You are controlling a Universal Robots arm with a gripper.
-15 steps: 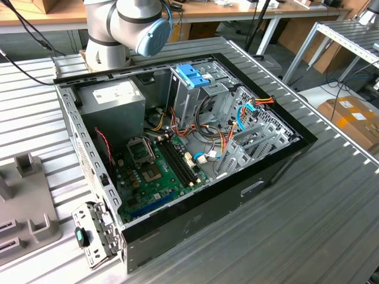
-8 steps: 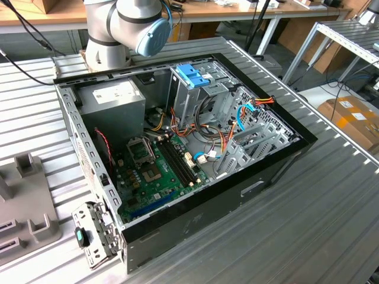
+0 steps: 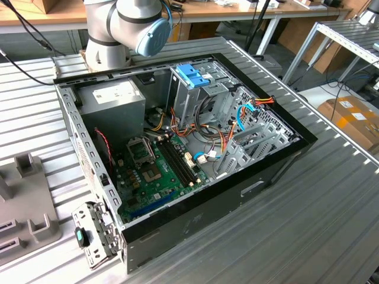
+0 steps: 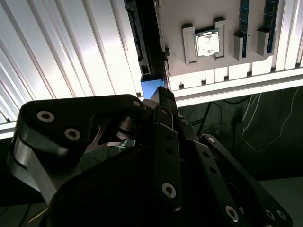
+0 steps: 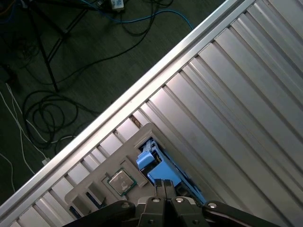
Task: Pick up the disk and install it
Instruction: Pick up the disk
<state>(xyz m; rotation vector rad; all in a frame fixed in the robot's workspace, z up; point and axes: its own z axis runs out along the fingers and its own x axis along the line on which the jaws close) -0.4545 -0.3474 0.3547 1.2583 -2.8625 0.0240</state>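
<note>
Work on this job looks like it is only at the start. The disk (image 5: 154,163) sits in a grey holder (image 5: 142,135) on the ribbed metal table (image 5: 236,94), close to the table's edge, with the dark floor and loose cables just past it. It has not been lifted, and it is not in the computer yet, so both the picking up and the putting in are left to do, as far as I can judge.

The gripper (image 5: 164,182) hangs right over the disk, at one end of it. It is shut and is not holding the disk. In the second wrist view the gripper (image 4: 163,92) has its tip right beside the blue corner of the disk (image 4: 151,88).

The disk stands on its thin edge in a slot of the holder (image 4: 175,28). You mostly see its light-blue plastic frame, with a dark strip along it. Its flat face and label are turned away. A small square chip (image 5: 121,182) lies flat in the same holder, just beside the disk.

In the exterior view the computer (image 3: 260,177) lies open on the table. Inside it, on the far side, a metal cage with a blue top (image 3: 192,74) stands upright.
</note>
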